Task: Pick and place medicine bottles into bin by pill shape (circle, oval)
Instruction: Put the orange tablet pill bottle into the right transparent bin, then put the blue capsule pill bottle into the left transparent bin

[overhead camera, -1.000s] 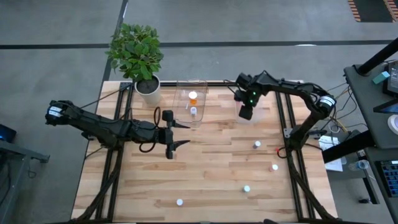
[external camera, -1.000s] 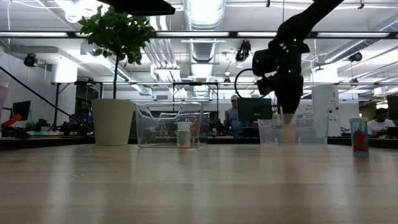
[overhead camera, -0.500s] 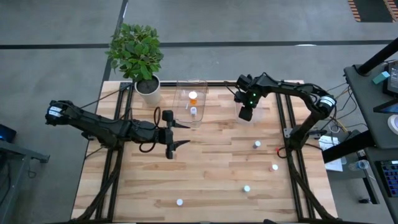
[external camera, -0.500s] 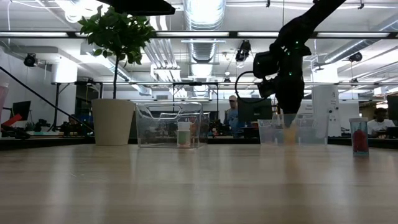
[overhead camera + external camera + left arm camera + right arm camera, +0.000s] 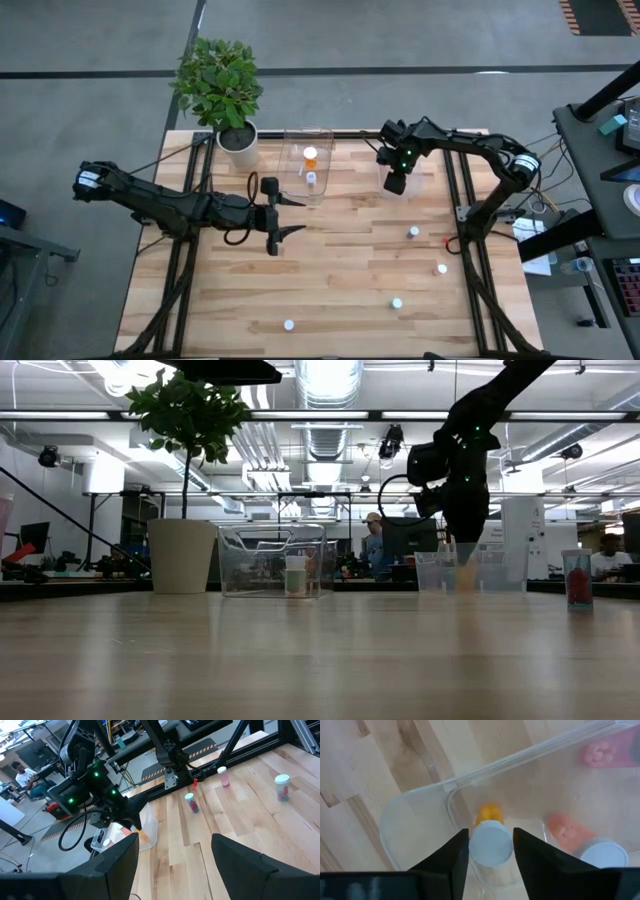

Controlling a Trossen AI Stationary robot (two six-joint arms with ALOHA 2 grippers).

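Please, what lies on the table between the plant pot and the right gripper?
In the high view, a clear tub lies between the plant pot and the right gripper; it contains two small bottles.

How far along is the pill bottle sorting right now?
Partly done. The left bin holds two bottles, and the right bin already holds some. The right tool holds a white-capped bottle over that bin. Four bottles, like this one, remain on the table. The left tool waits open.

Two clear plastic tubs: one near the table's far edge holds two small bottles, one orange-bodied, one white-topped. Four tiny white-capped bottles stand loose toward the right and near edges. One potted green plant occupies the far left corner.
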